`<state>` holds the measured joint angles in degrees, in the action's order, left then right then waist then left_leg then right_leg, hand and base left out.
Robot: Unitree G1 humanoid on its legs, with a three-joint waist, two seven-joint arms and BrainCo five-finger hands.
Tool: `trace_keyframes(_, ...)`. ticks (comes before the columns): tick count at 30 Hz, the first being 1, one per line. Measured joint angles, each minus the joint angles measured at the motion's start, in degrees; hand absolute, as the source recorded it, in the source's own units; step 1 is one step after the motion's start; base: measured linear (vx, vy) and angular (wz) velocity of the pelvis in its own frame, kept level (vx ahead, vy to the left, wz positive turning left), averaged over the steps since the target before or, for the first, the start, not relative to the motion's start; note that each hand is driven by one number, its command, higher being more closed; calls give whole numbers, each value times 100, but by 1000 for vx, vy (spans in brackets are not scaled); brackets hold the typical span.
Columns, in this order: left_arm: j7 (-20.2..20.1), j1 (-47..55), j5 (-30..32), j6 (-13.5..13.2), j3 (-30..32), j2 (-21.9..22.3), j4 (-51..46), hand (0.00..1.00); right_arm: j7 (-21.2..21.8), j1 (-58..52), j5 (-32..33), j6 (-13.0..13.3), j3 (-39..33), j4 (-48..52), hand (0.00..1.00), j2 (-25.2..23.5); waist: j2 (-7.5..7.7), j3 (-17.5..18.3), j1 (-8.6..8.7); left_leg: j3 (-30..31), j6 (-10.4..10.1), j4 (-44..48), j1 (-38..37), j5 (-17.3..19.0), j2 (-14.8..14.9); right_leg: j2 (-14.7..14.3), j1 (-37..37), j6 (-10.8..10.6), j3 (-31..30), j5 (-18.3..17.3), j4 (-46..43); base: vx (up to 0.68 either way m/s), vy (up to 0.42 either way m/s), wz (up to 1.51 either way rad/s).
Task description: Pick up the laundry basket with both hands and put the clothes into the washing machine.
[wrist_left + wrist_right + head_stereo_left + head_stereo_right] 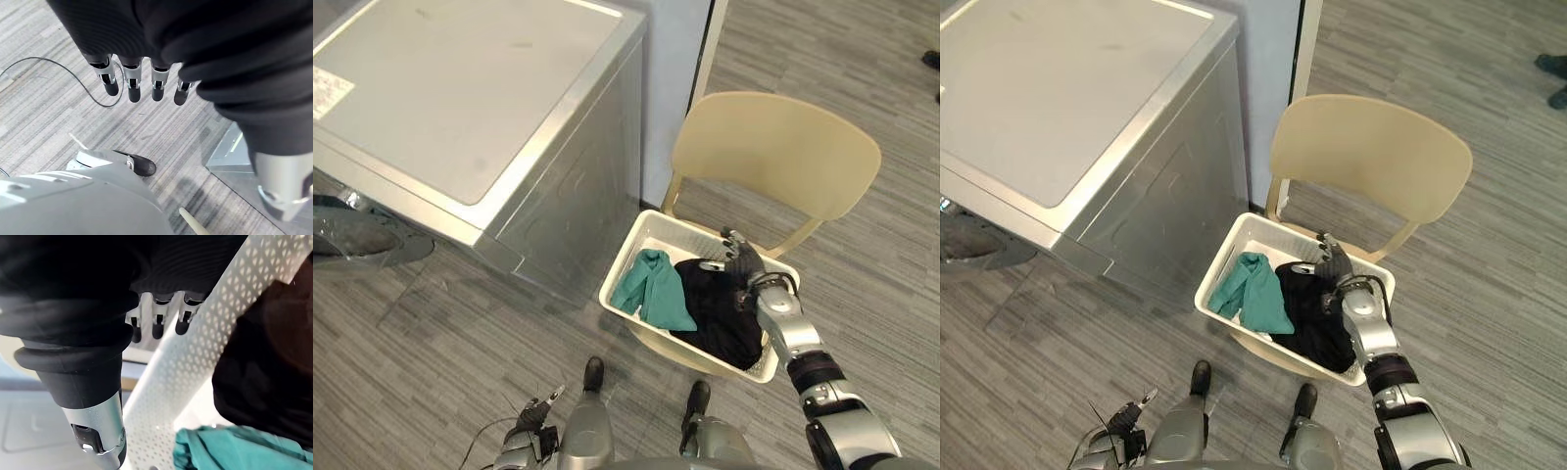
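So the right hand point(741, 259) is moving near the far rim of the white perforated plastic laundry basket point(625, 251). Its fingers point(157, 328) are straight and loose just beside the mesh wall, not curled round anything. I'd say it's on its way to grasp the clothes, not holding yet.

Right under it is a crumpled black garment point(720, 313), with a teal-green garment point(656, 289) touching it on the side nearer the washer. Both clothes are in the basket, so nothing has been loaded.

The basket sits on the seat of a cream plastic chair point(773, 147), which keeps it up at arm height for a two-handed lift, I guess.

The left hand point(534, 413) hangs low over the grey wood-look floor point(862, 245), well apart from the basket, fingers relaxed and empty. It has to come up to the near rim before any lift makes sense.

The silver-grey washing machine point(470, 98) stands just beside the chair, and its round front door point(347, 235) looks swung open.
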<state>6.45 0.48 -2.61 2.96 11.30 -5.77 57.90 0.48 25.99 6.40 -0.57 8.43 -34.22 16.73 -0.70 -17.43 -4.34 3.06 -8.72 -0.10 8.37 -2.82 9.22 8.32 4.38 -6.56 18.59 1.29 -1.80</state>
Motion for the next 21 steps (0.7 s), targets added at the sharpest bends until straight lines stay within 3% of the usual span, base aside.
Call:
trace_keyframes(10,147,-200,-136,-229,-468,-64,-392,0,67,636,-697,-232,344,-777,0,30,-105,-654,-121,125,41,-196,299,-356,-135,178,366,-33,76,136,-144,-87,19,6)
trace_keyframes(21,305,-337,-194,-223,-527,-77,-383,0,-160,1475,-931,-261,589,-1472,0,63,-110,-821,-302,275,90,-212,557,-458,-151,185,601,-24,201,141,-304,-40,-1,7)
